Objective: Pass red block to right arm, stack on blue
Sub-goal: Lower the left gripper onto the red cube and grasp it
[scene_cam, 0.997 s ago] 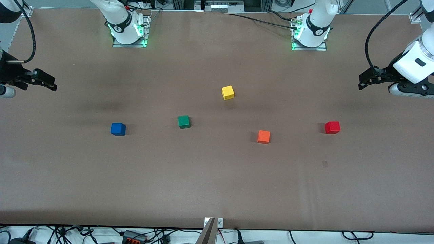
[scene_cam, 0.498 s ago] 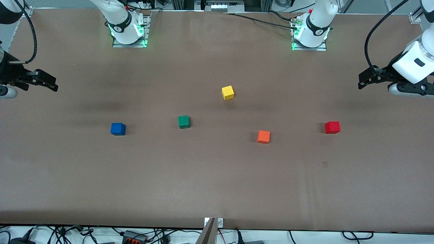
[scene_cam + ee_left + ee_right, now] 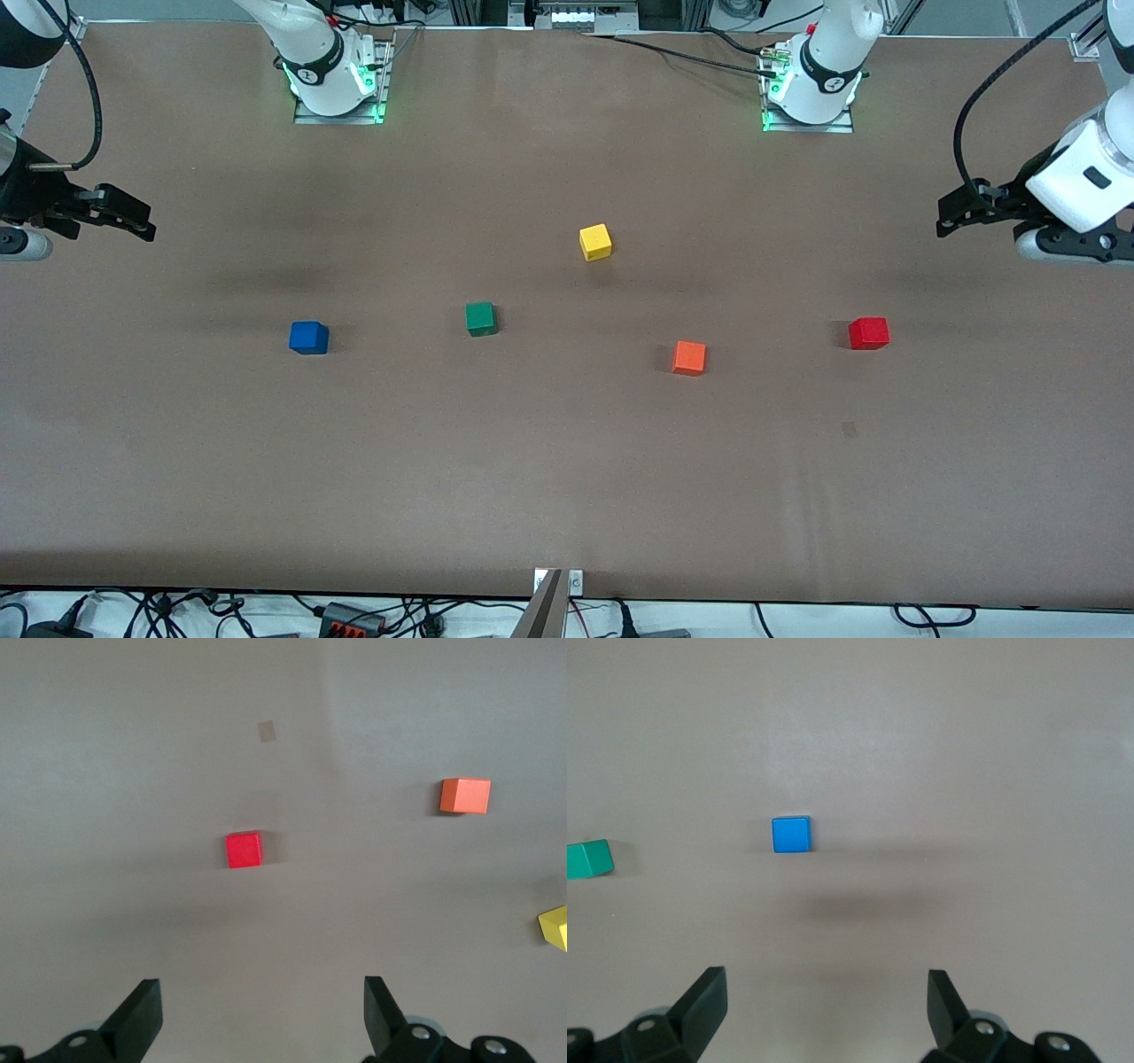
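So the red block sits alone on the brown table, toward the left arm's end. Nothing touches it yet. That spot makes sense to me: only the left arm can reach it easily, so it has to hand it over.

From the red block, the orange block lies at about nine o'clock, and the yellow block at about ten. The green block comes next, toward the right arm's end. The blue block is last in that row, well apart from the red one.

Up in the air, the left gripper hangs over its end of the table, fingers spread wide and holding nothing. The right gripper hangs over its own end, also wide and holding nothing. I think it waits for the pass.
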